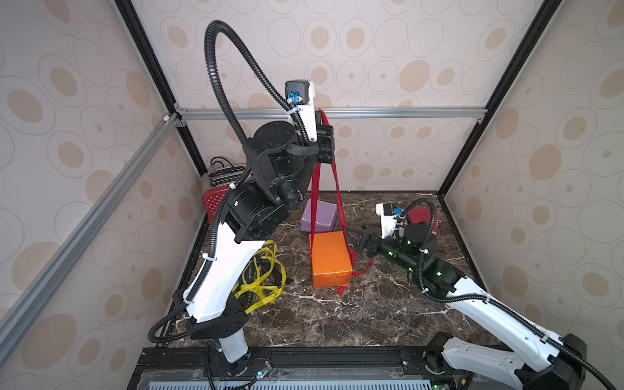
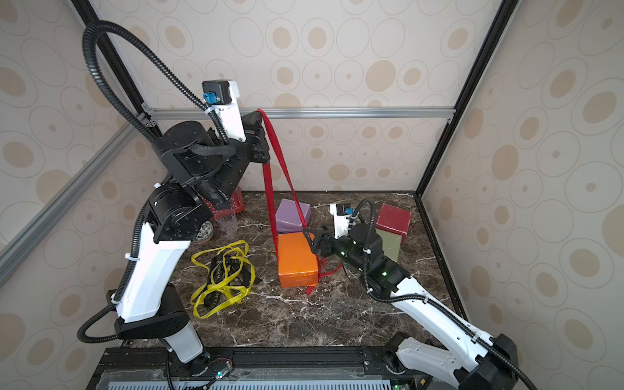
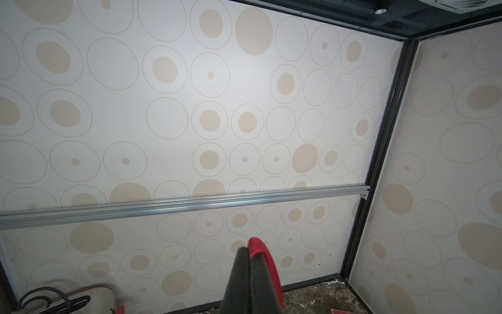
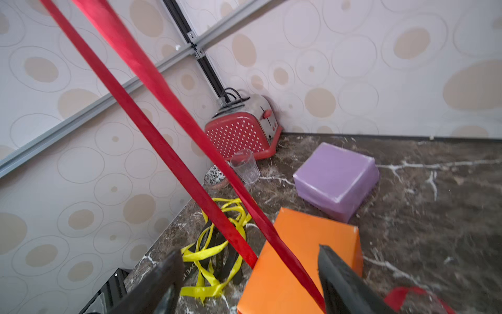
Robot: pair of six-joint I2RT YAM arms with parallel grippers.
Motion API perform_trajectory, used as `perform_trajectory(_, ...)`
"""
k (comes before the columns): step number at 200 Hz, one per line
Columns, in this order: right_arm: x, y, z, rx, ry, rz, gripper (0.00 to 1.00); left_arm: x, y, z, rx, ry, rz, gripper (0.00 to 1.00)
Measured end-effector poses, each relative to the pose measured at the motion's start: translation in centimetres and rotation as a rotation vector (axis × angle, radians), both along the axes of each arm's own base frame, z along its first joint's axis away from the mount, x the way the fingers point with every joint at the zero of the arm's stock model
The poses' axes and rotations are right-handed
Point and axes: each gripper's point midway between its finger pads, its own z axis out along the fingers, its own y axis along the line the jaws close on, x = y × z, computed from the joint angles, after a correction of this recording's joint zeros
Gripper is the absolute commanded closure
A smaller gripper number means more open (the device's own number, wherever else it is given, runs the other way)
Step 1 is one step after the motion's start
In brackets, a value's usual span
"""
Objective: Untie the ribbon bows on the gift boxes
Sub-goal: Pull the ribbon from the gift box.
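My left gripper (image 1: pixel 319 112) (image 3: pixel 247 248) is raised high near the back wall, shut on the red ribbon (image 1: pixel 316 196) (image 2: pixel 269 202) (image 4: pixel 173 103). Two taut strands run down from it to the orange box (image 1: pixel 329 256) (image 2: pixel 297 260) (image 4: pixel 312 239), and loose ends lie by the box's right side. My right gripper (image 1: pixel 354 241) (image 2: pixel 309 241) (image 4: pixel 250 252) stands open at the box's upper right edge, with one strand passing between its fingers. The lilac box (image 2: pixel 287 219) sits behind; the dark red box (image 2: pixel 393 217) and olive green box (image 2: pixel 390 246) are at back right. Loose yellow and black ribbons (image 2: pixel 219 273) lie left.
A red white-dotted toaster (image 4: pixel 241 136) stands in the back left corner. In front of it are a clear plastic cup (image 2: pixel 227 219) (image 4: pixel 245 167) and a small patterned dish (image 2: pixel 204 233). Walls close the marble table on three sides.
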Motion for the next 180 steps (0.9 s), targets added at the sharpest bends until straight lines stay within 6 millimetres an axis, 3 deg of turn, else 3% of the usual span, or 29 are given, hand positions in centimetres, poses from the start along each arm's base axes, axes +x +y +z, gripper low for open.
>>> perform_trajectory(19, 1.2, 1.7, 1.0, -0.016, -0.022, 0.015, 0.07, 0.1, -0.2, -0.3, 0.002, 0.007, -0.005, 1.0)
perform_trajectory(38, 2.4, 3.2, 0.4, -0.025, -0.01, 0.025, 0.02, 0.2, -0.4, -0.6, 0.003, 0.014, -0.01, 1.0)
perform_trajectory(67, 2.8, 5.9, -1.4, -0.069, 0.004, 0.031, 0.02, 0.4, -0.7, -1.1, 0.009, 0.026, -0.014, 1.0)
perform_trajectory(135, 2.6, 11.9, -2.7, -0.158, -0.094, -0.056, 0.02, 0.4, -0.9, -1.3, -0.004, 0.035, -0.023, 1.0)
perform_trajectory(162, 3.1, 13.8, -4.7, -0.203, -0.109, -0.134, 0.13, 0.4, -0.9, -1.3, -0.01, 0.037, -0.021, 1.0)
perform_trajectory(180, 4.5, 13.9, -6.3, -0.23, -0.109, -0.222, 0.38, 0.4, -0.7, -1.3, -0.012, 0.04, -0.014, 1.0)
